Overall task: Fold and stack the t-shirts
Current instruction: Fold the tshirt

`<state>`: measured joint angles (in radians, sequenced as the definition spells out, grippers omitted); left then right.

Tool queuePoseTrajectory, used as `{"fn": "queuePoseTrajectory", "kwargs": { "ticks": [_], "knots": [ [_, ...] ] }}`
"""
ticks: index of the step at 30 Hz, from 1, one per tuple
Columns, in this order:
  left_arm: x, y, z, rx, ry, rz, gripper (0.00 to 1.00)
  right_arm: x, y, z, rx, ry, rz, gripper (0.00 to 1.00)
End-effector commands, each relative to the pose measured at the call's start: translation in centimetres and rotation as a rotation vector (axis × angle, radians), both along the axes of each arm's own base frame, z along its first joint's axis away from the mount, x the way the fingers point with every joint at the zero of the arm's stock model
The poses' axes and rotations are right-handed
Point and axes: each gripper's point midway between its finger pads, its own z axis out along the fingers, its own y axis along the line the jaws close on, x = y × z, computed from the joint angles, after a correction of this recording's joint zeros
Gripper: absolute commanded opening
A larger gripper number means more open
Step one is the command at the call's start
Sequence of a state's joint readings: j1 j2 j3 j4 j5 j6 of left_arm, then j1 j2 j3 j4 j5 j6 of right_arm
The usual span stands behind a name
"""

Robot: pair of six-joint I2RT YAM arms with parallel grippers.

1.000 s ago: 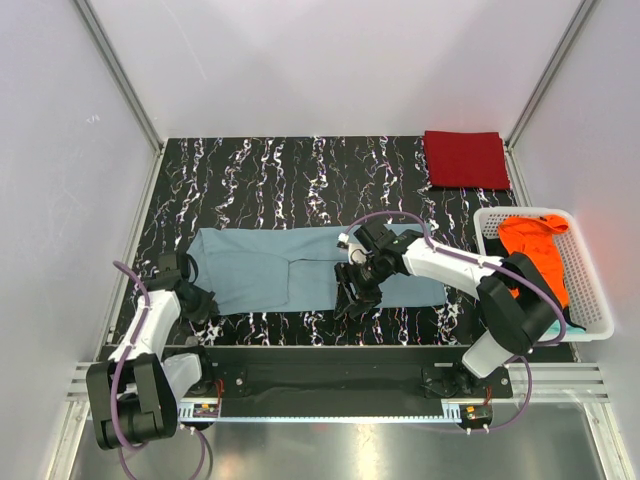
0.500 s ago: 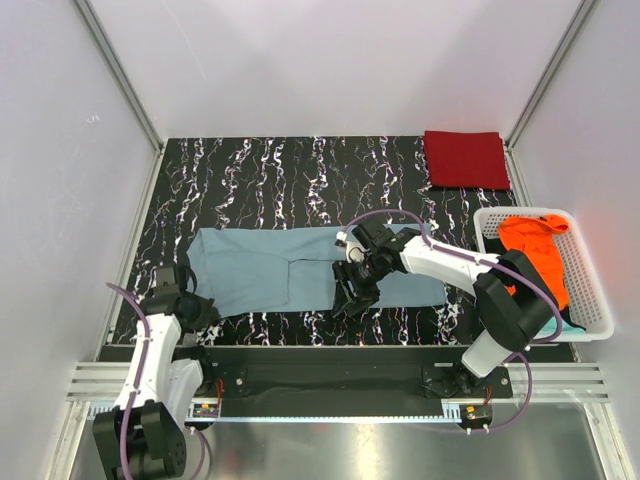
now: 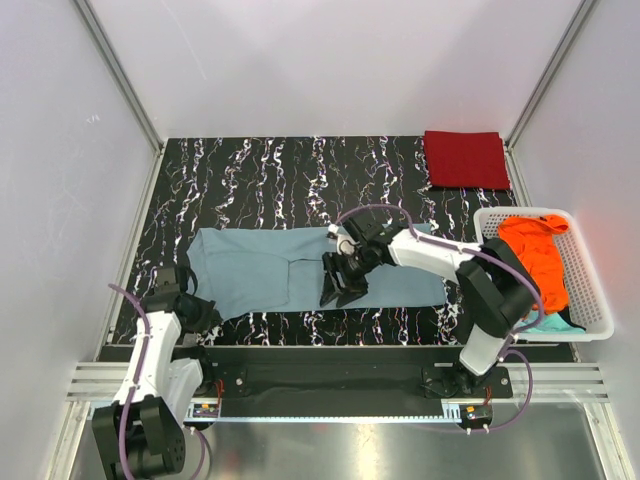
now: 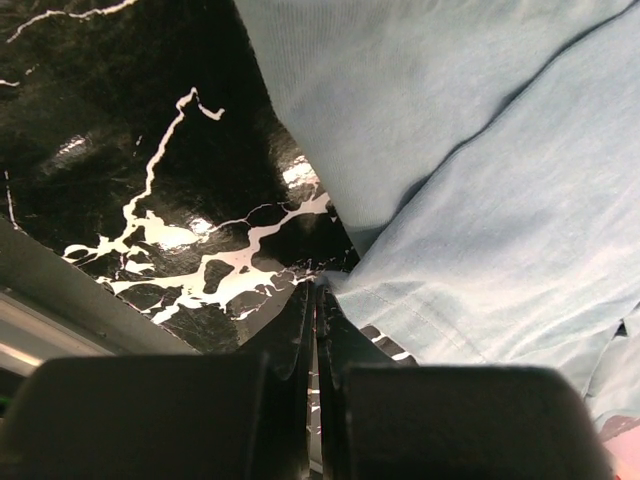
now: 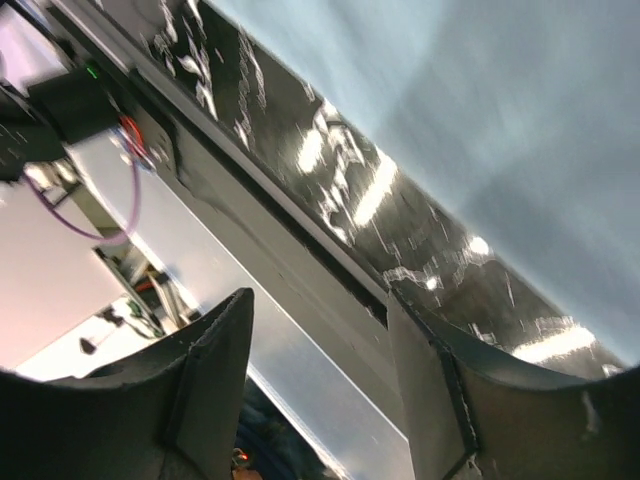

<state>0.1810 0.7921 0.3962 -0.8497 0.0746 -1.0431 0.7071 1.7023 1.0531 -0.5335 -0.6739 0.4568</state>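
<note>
A dusty grey-blue t-shirt [image 3: 270, 270] lies spread flat across the near half of the table. My left gripper [image 3: 197, 310] is low at its near left corner, jaws shut. In the left wrist view its tips [image 4: 318, 292] touch the hem corner of that shirt [image 4: 480, 150]; no cloth shows between them. My right gripper [image 3: 335, 290] hovers open over the middle of the shirt's near edge, nothing between its fingers [image 5: 318, 300]. A dark red t-shirt [image 3: 465, 158] lies folded at the back right. Orange [image 3: 535, 255] and teal [image 3: 552, 322] t-shirts sit in the basket.
The white slatted basket [image 3: 594, 280] stands at the right edge of the table. White walls and metal posts close in the left, back and right sides. The black marbled tabletop [image 3: 260, 180] ends in a metal rail [image 5: 300, 330] just on the near side of my right gripper.
My right gripper has slid left along the shirt's near edge and opened a little wider. The left arm drew back toward the near edge early on, then held still.
</note>
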Motion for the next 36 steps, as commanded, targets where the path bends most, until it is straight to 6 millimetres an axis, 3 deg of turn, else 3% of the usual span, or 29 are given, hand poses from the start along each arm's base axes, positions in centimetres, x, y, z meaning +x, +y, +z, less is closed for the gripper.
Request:
{"fn": "queuePoseTrajectory", "kwargs": {
  "ticks": [1,9,13,21,36],
  "knots": [
    [0.5,0.3,0.6,0.018,0.004,-0.024,0.0,2.6,4.2,1.9,0.118,-0.041,-0.011,0.63],
    [1.4,0.7,1.4,0.037,0.011,-0.066,0.0,4.2,9.2,0.6,0.134,0.011,-0.073,0.6],
    [1.8,1.0,1.9,0.058,-0.009,-0.078,0.0,4.0,11.3,-0.2,0.131,0.044,-0.076,0.49],
    [1.8,1.0,1.7,0.059,-0.003,-0.087,0.0,3.6,11.6,-3.3,0.061,0.077,-0.103,0.43],
    [1.4,0.8,1.3,0.053,-0.006,-0.087,0.0,3.8,12.6,-4.9,0.041,0.097,-0.111,0.37]
  ]
}}
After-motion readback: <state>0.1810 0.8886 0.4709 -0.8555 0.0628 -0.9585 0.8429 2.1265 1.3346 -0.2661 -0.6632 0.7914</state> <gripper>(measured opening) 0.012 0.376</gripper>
